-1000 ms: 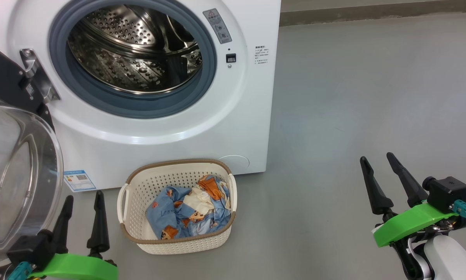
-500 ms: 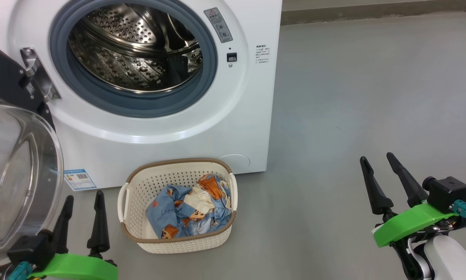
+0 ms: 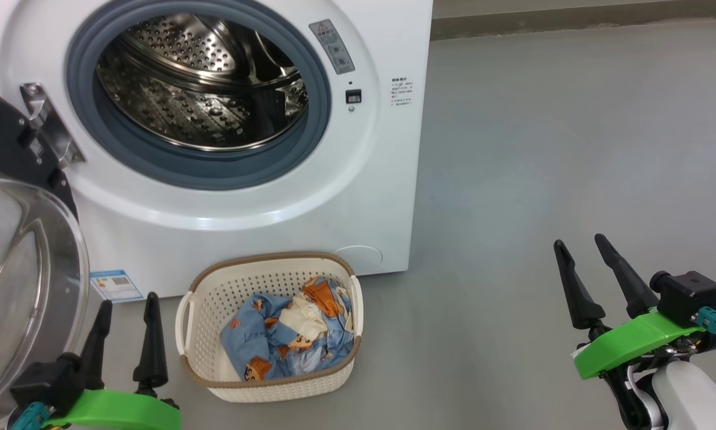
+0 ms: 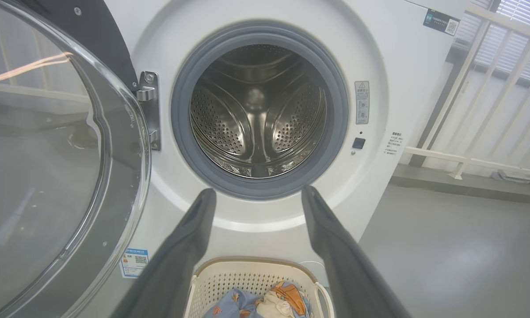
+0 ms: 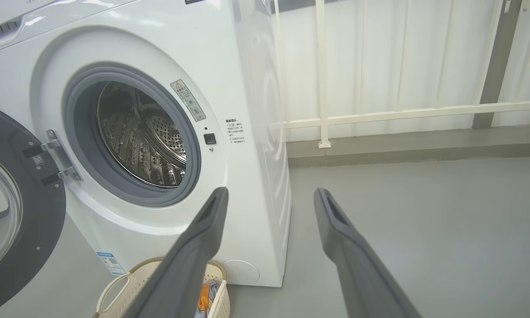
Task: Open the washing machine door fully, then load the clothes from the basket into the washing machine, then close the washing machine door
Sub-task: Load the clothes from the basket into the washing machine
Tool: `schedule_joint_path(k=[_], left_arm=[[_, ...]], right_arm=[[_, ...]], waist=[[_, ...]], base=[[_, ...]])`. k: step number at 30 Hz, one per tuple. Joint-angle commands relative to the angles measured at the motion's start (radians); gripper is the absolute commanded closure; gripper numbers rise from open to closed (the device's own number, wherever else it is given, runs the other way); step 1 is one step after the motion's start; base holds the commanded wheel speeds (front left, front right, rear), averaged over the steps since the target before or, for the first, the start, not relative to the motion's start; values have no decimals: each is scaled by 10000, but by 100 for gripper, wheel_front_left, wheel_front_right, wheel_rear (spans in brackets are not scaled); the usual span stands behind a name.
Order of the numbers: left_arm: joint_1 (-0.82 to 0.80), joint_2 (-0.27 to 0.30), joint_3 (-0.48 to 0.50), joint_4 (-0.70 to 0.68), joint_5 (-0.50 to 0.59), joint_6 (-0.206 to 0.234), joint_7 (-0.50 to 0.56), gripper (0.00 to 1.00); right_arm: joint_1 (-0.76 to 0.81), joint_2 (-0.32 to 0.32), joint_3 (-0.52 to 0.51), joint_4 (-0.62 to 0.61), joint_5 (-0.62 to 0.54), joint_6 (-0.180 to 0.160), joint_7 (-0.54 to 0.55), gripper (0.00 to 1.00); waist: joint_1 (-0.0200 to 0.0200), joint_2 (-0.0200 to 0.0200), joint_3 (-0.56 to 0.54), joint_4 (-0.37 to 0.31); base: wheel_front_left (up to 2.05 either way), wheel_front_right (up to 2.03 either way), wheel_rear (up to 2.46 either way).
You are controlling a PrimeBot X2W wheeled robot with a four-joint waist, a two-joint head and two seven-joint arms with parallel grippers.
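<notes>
On grey floor, just before washing machine front, stands basket, clothes lying crumpled inside. Washing machine door swung open at left, glass bowl facing robot. Grey warning sticker with triangle sign right of drum opening; print too small to read. Blue label with QR code at lower left of front. Dark QR sticker at upper right corner, unreadable. Left pincer wide, holding nothing, low beside door glass. Right pincer wide, holding nothing, over floor, well apart from basket.
</notes>
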Motion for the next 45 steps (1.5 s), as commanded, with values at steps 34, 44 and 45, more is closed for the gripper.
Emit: schedule_joint_path(k=[34,44,45], left_arm=[[-183,272,436,-306,-151,38,-105,0],[-173,243,463,-271,-100,52,-107,0],[-173,243,467,-270,-96,54,-107,0]], right_arm=[[-25,-93,7,-196,0,56,-124,0],[-48,-85,49,-171,15,56,-124,0],[-52,-86,52,-169,17,56,-124,0]], waist=[[0,0,123,98],[0,0,111,95],[0,0,116,94]], base=[[90,-90,0],[0,0,0],[0,0,0]])
